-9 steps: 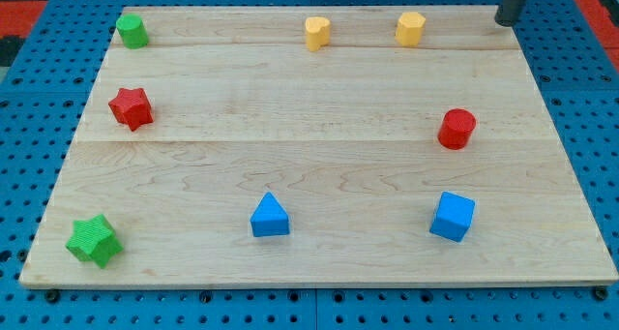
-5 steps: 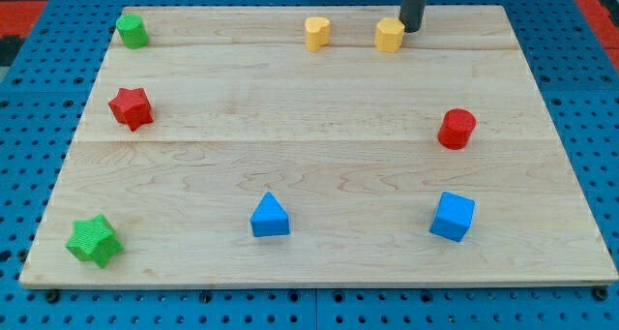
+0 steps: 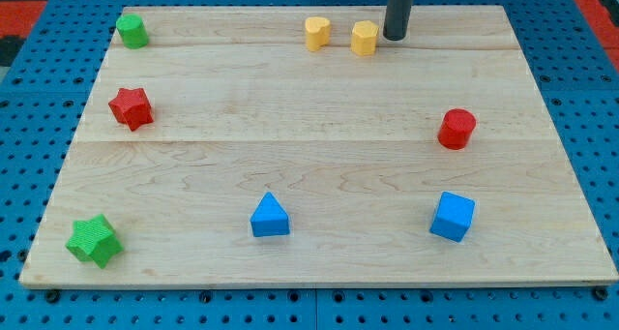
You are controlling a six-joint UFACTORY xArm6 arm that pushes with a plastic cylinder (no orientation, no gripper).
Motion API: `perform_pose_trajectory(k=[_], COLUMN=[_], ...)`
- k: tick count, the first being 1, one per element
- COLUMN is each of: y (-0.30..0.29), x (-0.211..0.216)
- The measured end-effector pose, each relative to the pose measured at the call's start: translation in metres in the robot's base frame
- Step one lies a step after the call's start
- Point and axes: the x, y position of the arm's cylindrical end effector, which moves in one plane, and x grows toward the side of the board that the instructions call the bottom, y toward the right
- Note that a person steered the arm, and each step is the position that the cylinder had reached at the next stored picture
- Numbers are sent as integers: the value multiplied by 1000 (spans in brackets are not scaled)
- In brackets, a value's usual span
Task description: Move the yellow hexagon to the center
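Note:
The yellow hexagon sits near the view's top edge of the wooden board, a little right of the middle. My tip is just to its right, close to it or touching it. A second yellow block, heart-like in shape, lies just left of the hexagon with a small gap between them.
A green cylinder at top left, a red star at left, a green star at bottom left, a blue triangular block at bottom middle, a blue cube at bottom right, a red cylinder at right.
My tip has come in from the top right corner and moved left, pushing the yellow hexagon leftward and slightly down, closer to the other yellow block.

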Motion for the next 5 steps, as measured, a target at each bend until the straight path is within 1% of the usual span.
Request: perform_pose_trajectory(k=[3,4,5], y=[-5,-74,-124], x=[-8,-8,43])
